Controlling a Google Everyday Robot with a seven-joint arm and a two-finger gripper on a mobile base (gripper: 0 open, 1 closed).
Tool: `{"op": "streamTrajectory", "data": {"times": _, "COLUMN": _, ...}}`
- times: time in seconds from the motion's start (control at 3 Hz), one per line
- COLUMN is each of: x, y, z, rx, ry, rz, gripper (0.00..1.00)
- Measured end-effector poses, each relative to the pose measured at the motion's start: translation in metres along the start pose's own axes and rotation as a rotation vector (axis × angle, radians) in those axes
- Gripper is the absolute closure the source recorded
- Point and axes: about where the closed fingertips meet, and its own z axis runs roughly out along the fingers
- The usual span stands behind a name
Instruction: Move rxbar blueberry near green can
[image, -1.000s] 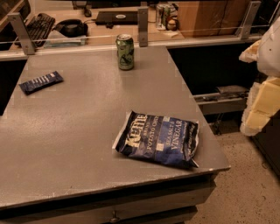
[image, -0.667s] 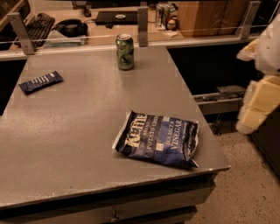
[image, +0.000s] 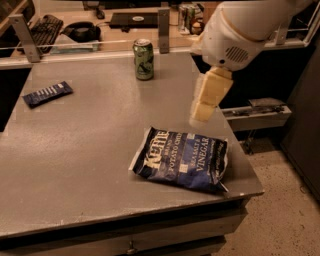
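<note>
The rxbar blueberry (image: 47, 93) is a flat dark navy wrapper with white lettering, lying at the far left of the grey table (image: 90, 150). The green can (image: 143, 59) stands upright near the table's back edge, well to the right of the bar. My gripper (image: 204, 107) hangs from the white arm (image: 240, 30) above the right part of the table. It is to the right of the can, just behind the chip bag and far from the bar. It holds nothing.
A large blue Kettle chip bag (image: 182, 159) lies flat at the front right of the table. Behind a rail at the back, a desk holds a keyboard (image: 42, 27), headphones (image: 80, 31) and more cans (image: 187, 12). The floor drops away at right.
The arm has swung left from beyond the table's right edge to over the table's right part. The bar, can and chip bag have not moved on the table.
</note>
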Motion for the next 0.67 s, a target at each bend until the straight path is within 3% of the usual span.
{"op": "streamTrajectory", "data": {"times": 0.33, "x": -0.0865, "y": -0.0318, "z": 0.0484, "rx": -0.031, "ry": -0.12, "rz": -0.114, "gripper": 0.0}}
{"op": "streamTrajectory", "data": {"times": 0.67, "x": -0.0865, "y": -0.0318, "z": 0.0484, "rx": -0.031, "ry": -0.12, "rz": -0.114, "gripper": 0.0}}
